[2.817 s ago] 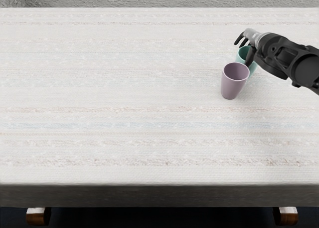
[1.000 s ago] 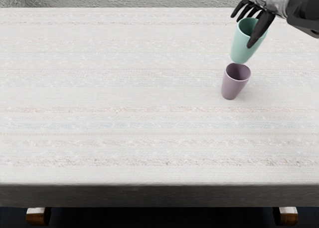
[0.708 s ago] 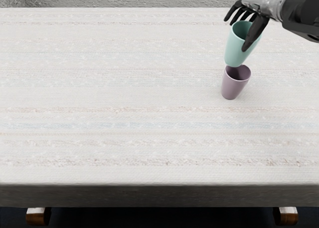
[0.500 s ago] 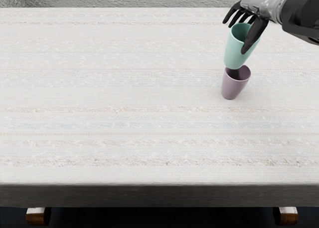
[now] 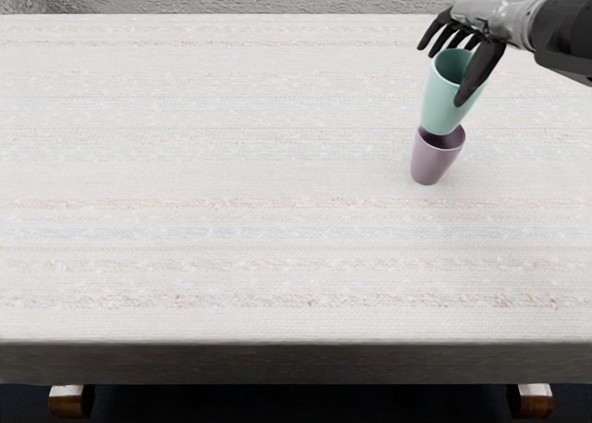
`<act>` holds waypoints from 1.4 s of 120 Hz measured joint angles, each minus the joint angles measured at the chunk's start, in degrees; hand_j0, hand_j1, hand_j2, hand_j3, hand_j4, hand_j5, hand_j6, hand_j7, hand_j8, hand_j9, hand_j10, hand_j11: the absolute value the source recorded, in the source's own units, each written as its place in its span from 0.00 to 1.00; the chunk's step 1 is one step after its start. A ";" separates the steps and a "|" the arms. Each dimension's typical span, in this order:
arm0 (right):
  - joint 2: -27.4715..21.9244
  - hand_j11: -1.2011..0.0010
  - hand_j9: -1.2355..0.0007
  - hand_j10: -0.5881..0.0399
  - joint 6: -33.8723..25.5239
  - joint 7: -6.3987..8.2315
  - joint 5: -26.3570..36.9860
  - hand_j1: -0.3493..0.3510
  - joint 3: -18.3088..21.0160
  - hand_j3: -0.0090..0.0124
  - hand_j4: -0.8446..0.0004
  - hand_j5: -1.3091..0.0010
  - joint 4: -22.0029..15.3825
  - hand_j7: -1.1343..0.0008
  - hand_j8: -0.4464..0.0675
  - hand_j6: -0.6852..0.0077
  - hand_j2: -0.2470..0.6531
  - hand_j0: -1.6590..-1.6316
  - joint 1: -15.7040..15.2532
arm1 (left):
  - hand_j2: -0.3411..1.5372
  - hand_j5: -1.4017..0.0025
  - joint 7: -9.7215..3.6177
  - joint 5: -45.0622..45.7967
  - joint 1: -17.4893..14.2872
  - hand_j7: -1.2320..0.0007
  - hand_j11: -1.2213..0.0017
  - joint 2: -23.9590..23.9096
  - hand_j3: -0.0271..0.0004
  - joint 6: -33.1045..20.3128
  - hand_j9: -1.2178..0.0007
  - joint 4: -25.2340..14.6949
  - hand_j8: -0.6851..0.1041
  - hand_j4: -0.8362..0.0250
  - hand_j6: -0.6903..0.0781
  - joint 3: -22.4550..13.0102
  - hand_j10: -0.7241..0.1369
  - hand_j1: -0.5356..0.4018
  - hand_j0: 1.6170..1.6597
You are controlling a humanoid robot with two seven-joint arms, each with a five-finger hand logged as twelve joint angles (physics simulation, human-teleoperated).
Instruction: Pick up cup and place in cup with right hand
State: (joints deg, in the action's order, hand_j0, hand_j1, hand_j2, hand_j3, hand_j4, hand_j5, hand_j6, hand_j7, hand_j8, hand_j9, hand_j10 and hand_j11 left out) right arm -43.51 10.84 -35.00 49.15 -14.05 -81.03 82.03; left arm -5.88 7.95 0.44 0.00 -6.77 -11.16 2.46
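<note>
While the right robot hand (image 5: pixel 446 75) is clamping the green cup (image 5: pixel 444 106), lifting is looking complete | green cup is hanging above the table (image 5: pixel 231 192), at the mouth of the purple cup (image 5: pixel 431 164) | seating and release are remaining

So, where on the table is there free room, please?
The table is bare from the picture's left to the purple cup, and between cup and front edge. Crowded: above that cup, where the right hand grips the teal cup.
</note>
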 joint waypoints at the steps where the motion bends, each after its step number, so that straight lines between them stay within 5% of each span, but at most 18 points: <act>1: -0.03 0.54 0.55 0.36 -0.01 0.00 0.00 0.62 0.00 0.42 0.50 0.58 -0.03 0.52 0.20 0.38 0.41 0.04 -0.01 | 0.18 1.00 0.00 0.00 0.00 1.00 1.00 0.00 0.99 0.00 1.00 0.00 0.87 0.97 0.90 0.00 0.84 0.94 0.96; 168: 1.11 0.55 0.56 0.37 -2.82 0.00 0.15 0.62 0.03 0.42 0.51 0.59 2.01 0.52 0.21 0.39 0.39 0.04 -2.51 | 0.18 1.00 0.00 0.00 0.00 1.00 1.00 0.00 0.99 0.00 1.00 0.00 0.87 0.97 0.90 0.00 0.84 0.94 0.96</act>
State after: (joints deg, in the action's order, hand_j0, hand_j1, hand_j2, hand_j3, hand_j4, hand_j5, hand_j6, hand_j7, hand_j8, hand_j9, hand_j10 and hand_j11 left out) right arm -42.40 8.01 -35.00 49.30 -14.03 -79.02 79.52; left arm -5.88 7.95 0.44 0.00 -6.77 -11.16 2.46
